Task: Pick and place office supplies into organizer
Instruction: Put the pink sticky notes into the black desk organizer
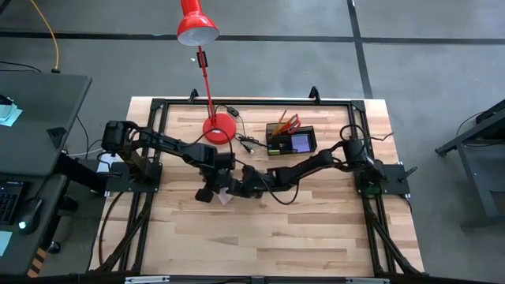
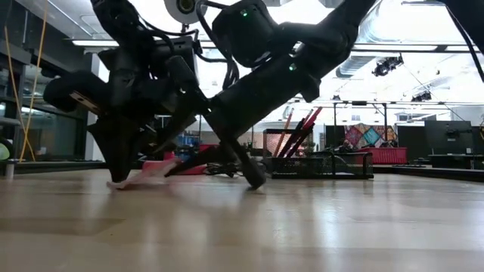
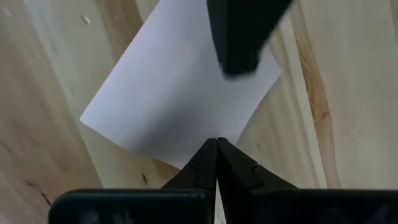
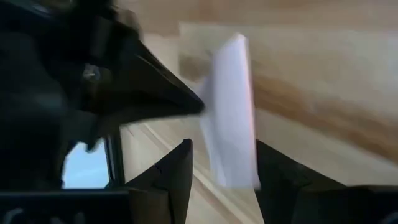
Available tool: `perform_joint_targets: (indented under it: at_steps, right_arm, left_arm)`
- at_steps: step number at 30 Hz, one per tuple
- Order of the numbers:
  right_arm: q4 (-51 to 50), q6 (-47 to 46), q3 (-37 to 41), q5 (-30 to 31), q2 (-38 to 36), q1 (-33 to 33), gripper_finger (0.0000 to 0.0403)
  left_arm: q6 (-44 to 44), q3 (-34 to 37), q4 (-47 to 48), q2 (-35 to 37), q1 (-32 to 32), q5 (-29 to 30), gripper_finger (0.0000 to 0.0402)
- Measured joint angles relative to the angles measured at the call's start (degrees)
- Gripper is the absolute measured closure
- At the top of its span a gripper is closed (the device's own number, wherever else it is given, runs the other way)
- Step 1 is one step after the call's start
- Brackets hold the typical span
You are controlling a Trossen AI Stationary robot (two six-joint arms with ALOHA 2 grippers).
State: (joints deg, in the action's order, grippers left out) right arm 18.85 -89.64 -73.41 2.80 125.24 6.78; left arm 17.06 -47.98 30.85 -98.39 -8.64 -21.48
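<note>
Mid-desk [image 1: 316,229], a sticky-note pad [image 1: 225,196] lies between the left gripper [image 1: 211,192] and the right gripper [image 1: 239,189], which meet over it. Behind them, toward the far edge, sits the organizer [image 1: 292,143] with pencils [image 1: 286,122] in it; the lamp base [image 1: 219,128] stands to its left.

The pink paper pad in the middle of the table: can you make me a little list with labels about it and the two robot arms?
pad: pink sticky-note pad on the wooden table, near the middle, one edge lifted
left tool: left tool shut, tips pinched at the pad's edge
right tool: right tool partly open, fingers on either side of the pad
organizer: black organizer at the back of the table, already holding a purple pad, scissors and pencils
lamp: red lamp stands beside it
pad in organizer yet: no
</note>
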Motion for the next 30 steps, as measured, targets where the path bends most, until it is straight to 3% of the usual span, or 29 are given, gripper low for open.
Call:
perform_joint_targets:
  at_steps: [8,10,14,17,26,30]
  right_arm:
    - [0.01,3.32,0.0,-0.47,-0.02,-0.72,0.0271]
    - [-0.17,4.32,0.0,-1.33,-0.06,-0.54,0.0295]
    - [-0.68,5.52,0.0,-3.34,-0.12,-0.38,0.0386]
    - [-2.86,5.55,-0.04,-2.86,-0.34,-0.36,0.0396]
    - [-17.16,8.79,-0.19,-2.06,-4.22,-0.17,0.0401]
    - [-25.84,11.36,-0.04,0.51,-9.46,-0.38,0.0402]
  left_arm:
    - [-0.81,-0.01,-0.48,-0.1,-0.03,-0.21,0.0401]
    - [-0.79,-0.01,-0.57,-0.09,-0.02,-0.22,0.0401]
    - [-0.9,-0.03,-1.0,-0.04,0.03,-0.26,0.0401]
    - [-0.84,-0.87,0.31,0.24,0.03,-0.38,0.0399]
    - [-0.28,-3.05,7.99,8.23,0.02,15.02,0.0342]
    - [0.91,-3.08,9.08,10.91,0.05,15.42,0.0303]
